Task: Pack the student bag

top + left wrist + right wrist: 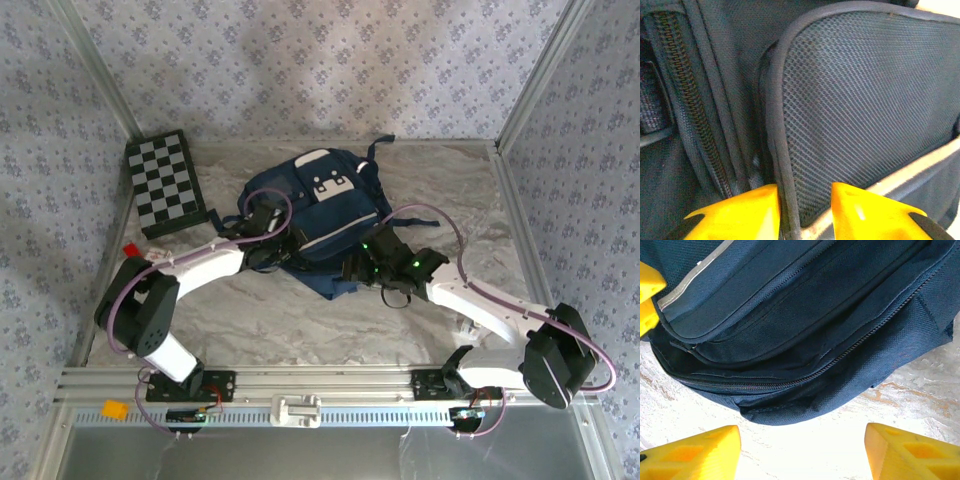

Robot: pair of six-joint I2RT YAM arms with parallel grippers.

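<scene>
Both fingers (740, 212) of my left gripper (804, 215) straddle the mesh pocket (865, 100) edge on the student bag (320, 210); I cannot tell if they pinch. My right gripper (802, 455) hangs released. A shallow pinch may slip off.

The student bag (318, 210) is navy blue with white trim stripes and white front patches. Its mesh pocket (865, 100) has a fine blue-grey weave edged in dark binding. The table (300, 320) is marbled white and grey-beige. The checkerboard (165, 185) has black and pale grey squares. The walls (330, 60) carry a small lilac-grey floral print. The left hand (805, 215) and right hand (800, 450) have yellow fingers. The left arm (200, 268) and right arm (490, 310) are white and black, with purple cables (450, 225).
</scene>
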